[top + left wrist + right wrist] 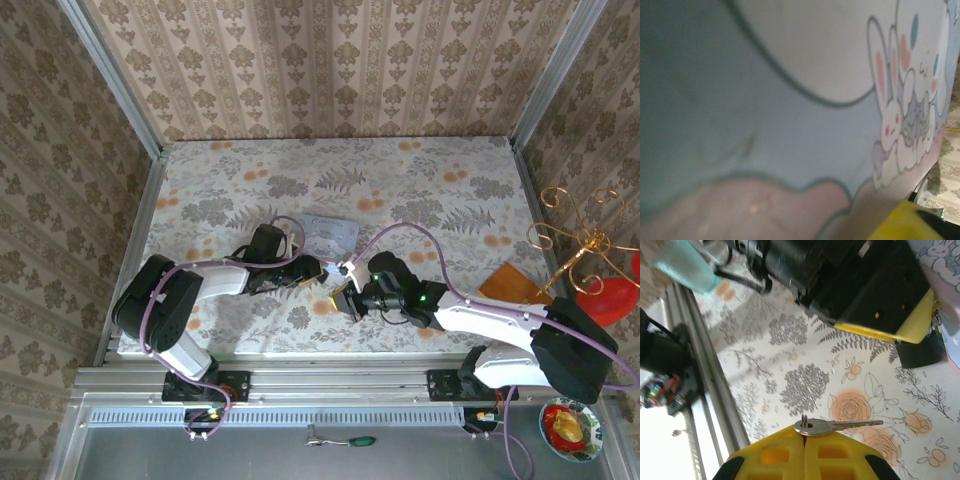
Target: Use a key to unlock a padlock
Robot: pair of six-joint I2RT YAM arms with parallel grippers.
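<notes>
Right jaws are pressed tight together, yellow pads [765, 457] pinching the key [836, 426] by its head, blade lying flat and poking out to the right in the wrist view, above the floral desk [450, 190]. So the key is in hand, and that part is done.

Now the padlock [920, 352]: a small dark block tucked just under the yellow tip of the left jaws, just beside the pale-blue cartoon tin [330, 233]. That puts it around the middle of the desk, on the near side of the tin, between the two arms.

Left jaws: they stand partly open, but I cannot tell whether they have the lock or merely sit over it. Their own camera is right up against the tin's bunny print.

Key tip and lock are near but apart, and nothing shows the blade in the keyhole. Left to do, by my reading: line up the blade, insert, turn, pop the shackle.
</notes>
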